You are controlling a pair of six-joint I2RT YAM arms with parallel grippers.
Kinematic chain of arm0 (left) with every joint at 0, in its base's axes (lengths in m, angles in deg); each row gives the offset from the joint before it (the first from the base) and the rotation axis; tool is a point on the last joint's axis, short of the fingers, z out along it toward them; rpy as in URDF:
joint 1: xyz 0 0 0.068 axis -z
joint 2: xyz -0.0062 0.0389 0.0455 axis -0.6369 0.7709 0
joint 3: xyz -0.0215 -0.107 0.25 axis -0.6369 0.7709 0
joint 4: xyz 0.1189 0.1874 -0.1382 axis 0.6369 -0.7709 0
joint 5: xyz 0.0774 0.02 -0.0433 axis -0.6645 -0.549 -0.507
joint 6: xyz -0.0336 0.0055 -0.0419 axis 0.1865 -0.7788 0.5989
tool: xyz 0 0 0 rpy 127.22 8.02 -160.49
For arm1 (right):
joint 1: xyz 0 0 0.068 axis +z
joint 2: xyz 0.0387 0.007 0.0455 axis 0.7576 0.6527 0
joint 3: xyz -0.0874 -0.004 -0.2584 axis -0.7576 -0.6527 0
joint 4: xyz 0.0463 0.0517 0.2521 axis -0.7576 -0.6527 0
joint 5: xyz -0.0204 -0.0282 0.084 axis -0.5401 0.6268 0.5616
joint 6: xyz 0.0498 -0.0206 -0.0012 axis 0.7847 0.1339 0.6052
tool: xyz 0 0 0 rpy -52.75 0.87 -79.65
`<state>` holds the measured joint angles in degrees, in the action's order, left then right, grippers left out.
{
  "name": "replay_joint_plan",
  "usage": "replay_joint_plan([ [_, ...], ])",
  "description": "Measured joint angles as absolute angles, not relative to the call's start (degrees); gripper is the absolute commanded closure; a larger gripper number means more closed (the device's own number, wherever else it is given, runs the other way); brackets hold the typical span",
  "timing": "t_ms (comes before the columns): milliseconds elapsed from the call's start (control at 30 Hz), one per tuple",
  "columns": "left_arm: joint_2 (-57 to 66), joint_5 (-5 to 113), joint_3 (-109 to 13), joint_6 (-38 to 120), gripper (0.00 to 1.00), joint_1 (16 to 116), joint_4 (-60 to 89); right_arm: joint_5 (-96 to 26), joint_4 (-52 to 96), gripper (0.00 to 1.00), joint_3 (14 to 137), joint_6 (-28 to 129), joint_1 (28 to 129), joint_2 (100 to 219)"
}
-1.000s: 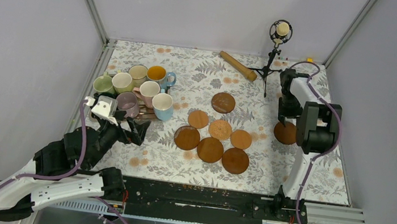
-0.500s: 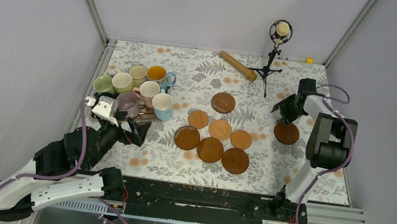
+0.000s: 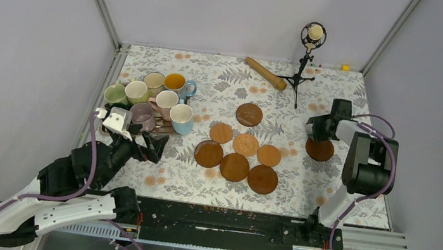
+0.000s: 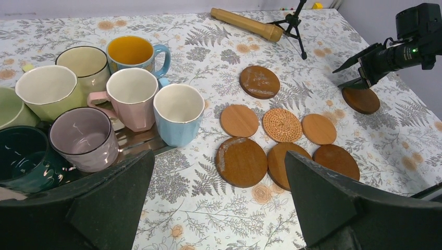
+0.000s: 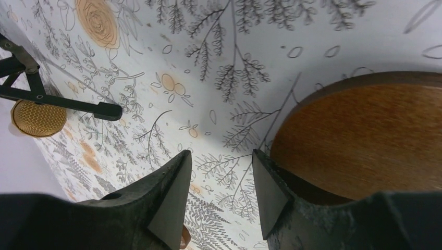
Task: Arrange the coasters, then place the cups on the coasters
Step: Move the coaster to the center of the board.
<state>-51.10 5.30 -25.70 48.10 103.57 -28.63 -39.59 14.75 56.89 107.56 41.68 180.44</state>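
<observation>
My right gripper [image 5: 220,156] held its jaws partly apart over bare tablecloth [image 5: 271,47], pinching nothing. One finger [image 5: 271,192] sat just beside a lone dark coaster [image 5: 365,135], which lay well to the right of the woven coaster [image 3: 246,144]. My left gripper [image 4: 219,156] stood high to the woven coaster's left, jaws spread wide and empty. Five plain wooden coasters [image 3: 234,167] ringed the woven coaster closely, and a sixth [image 3: 249,114] lay just behind it. Eight cups [image 4: 177,112] crowded upright to its far left, apart from every coaster. A microphone stand [image 3: 303,65] and a rolling pin [image 3: 265,73] stood behind it.
</observation>
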Motion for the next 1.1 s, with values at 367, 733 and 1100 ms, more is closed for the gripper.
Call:
replay_joint_plan([
  [367, -51.1, 5.5, -25.7, 48.1, 0.01, 103.6, -28.0, -43.5, 12.3, 0.46, 55.0, 106.4, 40.3, 176.2],
  [733, -51.1, 5.9, -25.7, 48.1, 0.01, 103.6, -28.0, -44.1, 11.1, 0.45, 48.2, 104.5, 37.4, 169.1],
  [1100, -51.1, 6.3, -25.7, 48.1, 0.01, 103.6, -28.0, -43.9, 13.3, 0.5, 44.2, 105.7, 34.1, 165.7],
])
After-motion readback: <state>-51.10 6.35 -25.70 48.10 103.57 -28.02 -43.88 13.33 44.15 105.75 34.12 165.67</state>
